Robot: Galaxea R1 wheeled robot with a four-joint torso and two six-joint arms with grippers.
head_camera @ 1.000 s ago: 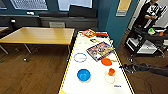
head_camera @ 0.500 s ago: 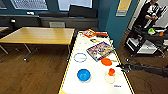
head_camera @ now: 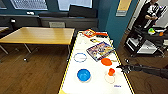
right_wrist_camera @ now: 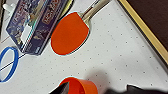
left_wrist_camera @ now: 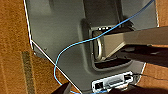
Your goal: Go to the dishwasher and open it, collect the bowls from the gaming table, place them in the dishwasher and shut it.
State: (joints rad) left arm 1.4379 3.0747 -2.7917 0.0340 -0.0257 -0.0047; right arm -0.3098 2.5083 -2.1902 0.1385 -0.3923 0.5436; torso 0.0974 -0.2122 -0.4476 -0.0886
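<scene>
Writing on the game box (head_camera: 100, 50) is too blurred for me to read. Blue bowl (head_camera: 83, 74) sits on the white table (head_camera: 95, 82), holding nothing I can see. Orange cup (head_camera: 111, 72) stands nearer the right edge, my right gripper (head_camera: 123, 68) just beside it; I cannot tell its fingers' state. A red paddle (right_wrist_camera: 70, 33) lies between cup and box. Wood floor, teal wall.

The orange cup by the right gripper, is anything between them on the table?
Nothing visible. The right gripper sits at the white table's edge, with only bare tabletop between it and the orange cup. The red paddle lies off to the side.
</scene>
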